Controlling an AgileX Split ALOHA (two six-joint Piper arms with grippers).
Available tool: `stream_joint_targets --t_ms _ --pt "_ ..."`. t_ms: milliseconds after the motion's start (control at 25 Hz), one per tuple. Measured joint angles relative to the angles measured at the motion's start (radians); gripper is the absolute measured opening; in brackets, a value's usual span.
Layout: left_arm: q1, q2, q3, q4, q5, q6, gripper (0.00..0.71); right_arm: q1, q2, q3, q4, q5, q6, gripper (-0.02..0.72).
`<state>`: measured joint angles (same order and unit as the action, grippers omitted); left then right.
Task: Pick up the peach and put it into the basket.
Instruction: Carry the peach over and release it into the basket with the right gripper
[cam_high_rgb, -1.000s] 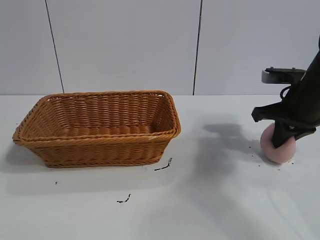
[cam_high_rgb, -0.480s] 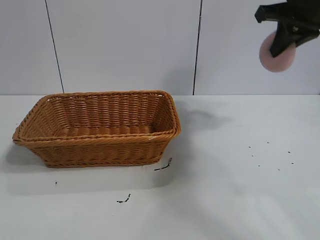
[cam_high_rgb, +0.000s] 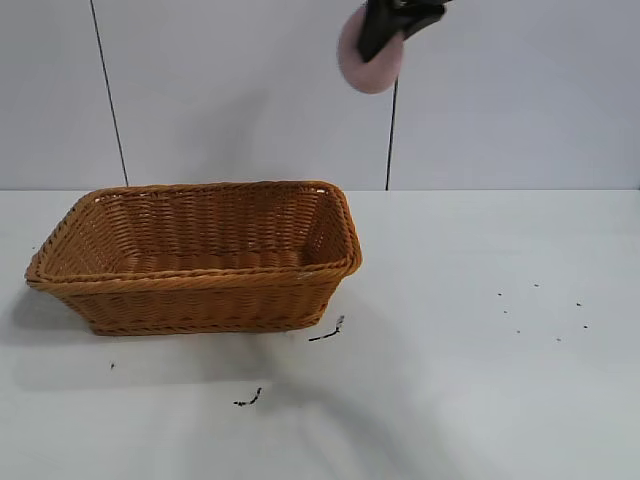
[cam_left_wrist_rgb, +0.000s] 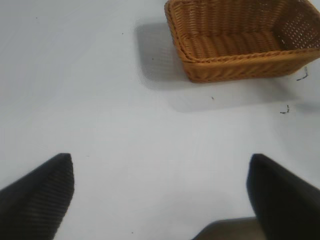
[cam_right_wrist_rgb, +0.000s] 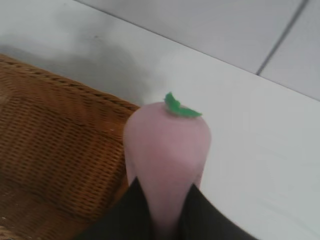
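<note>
High up, right gripper (cam_high_rgb: 385, 25) fingers pinching the peach (cam_high_rgb: 366, 62), above the basket (cam_high_rgb: 200, 255), left gripper (cam_left_wrist_rgb: 160, 195) fingers spread wide.

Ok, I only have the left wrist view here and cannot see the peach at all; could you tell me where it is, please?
Observer: The peach is held high in the air by the right gripper, just above and right of the basket.
Operator: Thank you. Is the grip secure?
Observer: The right wrist view shows the fingers closed on both sides of the peach, its green leaf pointing away.
Operator: And is it over the basket yet?
Observer: Only partly; that view shows the basket's right rim below it, with bare table alongside.
</note>
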<state>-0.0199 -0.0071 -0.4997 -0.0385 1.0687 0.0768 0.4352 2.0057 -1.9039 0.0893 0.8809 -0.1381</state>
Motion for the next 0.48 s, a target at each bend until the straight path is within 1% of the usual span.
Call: stream_joint_targets --t_ms 200,360,400,480 --pt "0.0 0.0 0.0 0.0 0.0 0.0 0.692 0.115 0.115 -0.057 -0.002 -0.008 -0.002 0.025" --pt "0.0 0.0 0.0 0.0 0.0 0.0 0.692 0.161 0.227 -0.057 -0.005 -0.071 -0.009 0.025" --pt "0.0 0.0 0.0 0.0 0.0 0.0 0.692 0.172 0.286 -0.057 -0.006 -0.105 -0.015 0.025" --pt "0.0 0.0 0.0 0.0 0.0 0.0 0.692 0.174 0.334 -0.057 -0.009 -0.115 -0.026 0.027"
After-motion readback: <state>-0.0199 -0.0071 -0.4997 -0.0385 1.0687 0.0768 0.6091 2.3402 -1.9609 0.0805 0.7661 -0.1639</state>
